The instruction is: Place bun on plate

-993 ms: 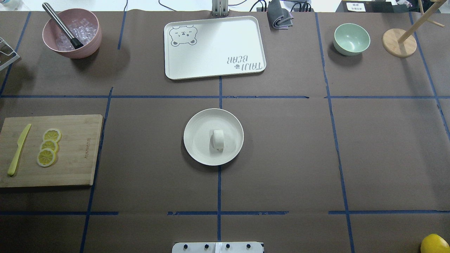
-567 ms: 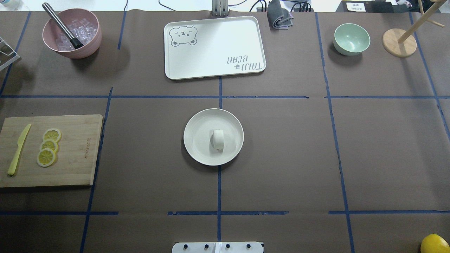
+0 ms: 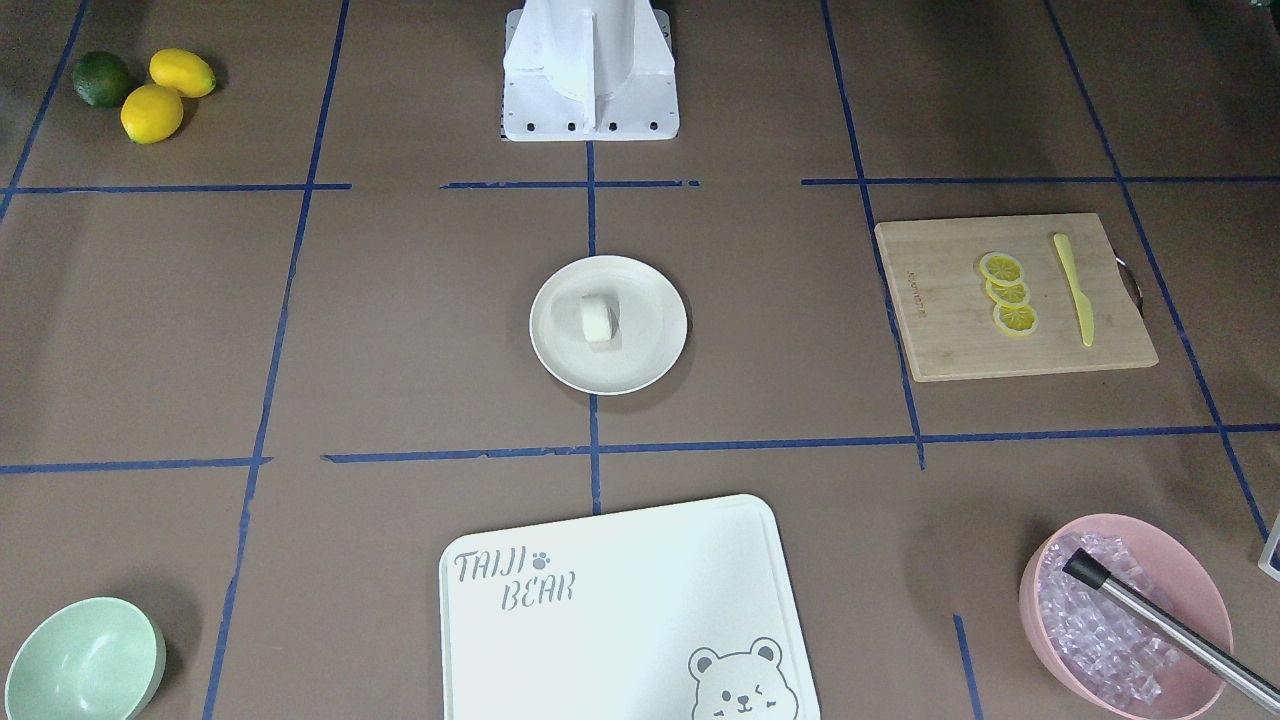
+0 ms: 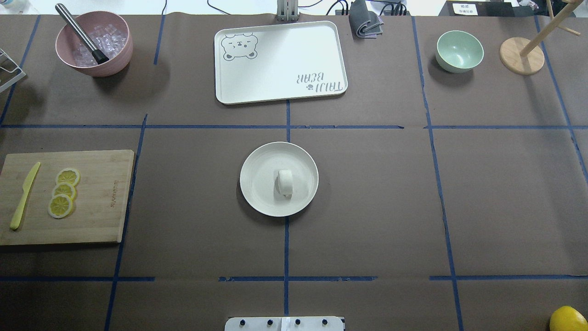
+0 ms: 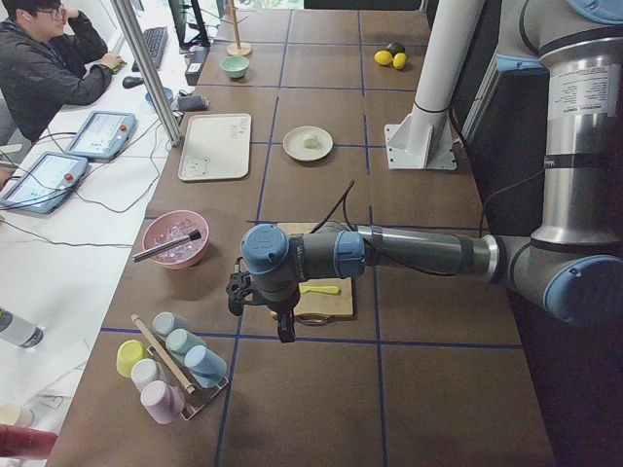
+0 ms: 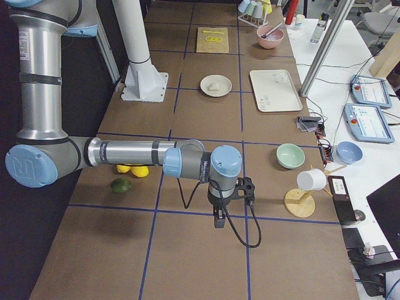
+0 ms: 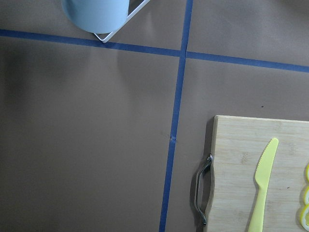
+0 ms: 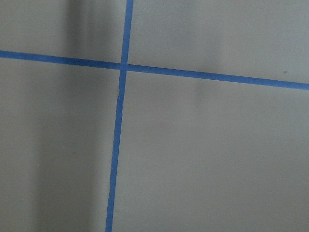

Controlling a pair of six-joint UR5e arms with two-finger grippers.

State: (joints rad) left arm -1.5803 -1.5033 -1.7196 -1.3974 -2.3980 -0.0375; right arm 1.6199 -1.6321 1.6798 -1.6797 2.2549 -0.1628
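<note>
White and rounded, the bun (image 4: 285,182) lies near the middle of the plate (image 4: 253,184), which sits at the centre of the tabletop; the task looks done. I judge the bun light and soft, easy to dent, so hold it gently by its curved sides.

The bear-print tray (image 4: 280,62) lies at the far edge. The cutting board (image 4: 96,202) with lemon slices (image 4: 63,191) and a yellow knife (image 4: 24,196) lies at the left edge. All are well apart from the plate, so nothing blocks it.

The left gripper (image 5: 282,329) and right gripper (image 6: 218,220) hang over the table ends; their jaws are wide apart.
</note>
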